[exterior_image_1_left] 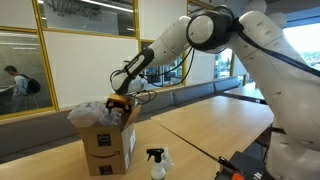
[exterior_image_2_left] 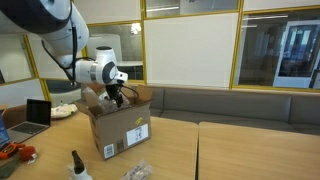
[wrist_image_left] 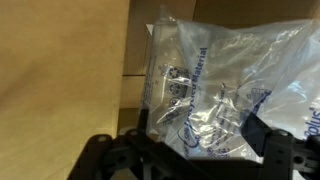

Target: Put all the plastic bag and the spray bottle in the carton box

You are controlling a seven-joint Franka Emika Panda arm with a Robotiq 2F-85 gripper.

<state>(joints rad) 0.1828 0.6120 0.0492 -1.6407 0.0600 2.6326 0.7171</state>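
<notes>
In an exterior view, the white arm reaches in from three o'clock and its black gripper [exterior_image_1_left: 121, 102] hangs over the open top of the brown cardboard carton box [exterior_image_1_left: 106, 143]. The box stands on the light wooden table [exterior_image_1_left: 200, 125]. A clear crumpled plastic bag [exterior_image_1_left: 87, 108] bulges out of the box at the gripper's nine o'clock. The white spray bottle with a black trigger head [exterior_image_1_left: 157, 163] stands upright on the table at the box's four o'clock, near it but apart. From here I cannot tell how the fingers stand.

In an exterior view from another place, the gripper [exterior_image_2_left: 120, 96] points down into the carton box [exterior_image_2_left: 121, 127] between its raised flaps. The spray bottle [exterior_image_2_left: 78, 168] stands at the box's seven o'clock. A small crumpled clear bag [exterior_image_2_left: 137, 172] lies on the table [exterior_image_2_left: 250, 150] at the box's six o'clock. An open laptop [exterior_image_2_left: 38, 112] sits at nine o'clock.

In the wrist view, the gripper [wrist_image_left: 190, 158] enters from six o'clock with its dark fingers [wrist_image_left: 100, 160] spread wide and released, gripping nothing. The plastic bag [wrist_image_left: 215, 85], printed with blue lettering, lies just beyond them at twelve o'clock. A cardboard wall of the carton box [wrist_image_left: 60, 70] fills the nine o'clock side.
</notes>
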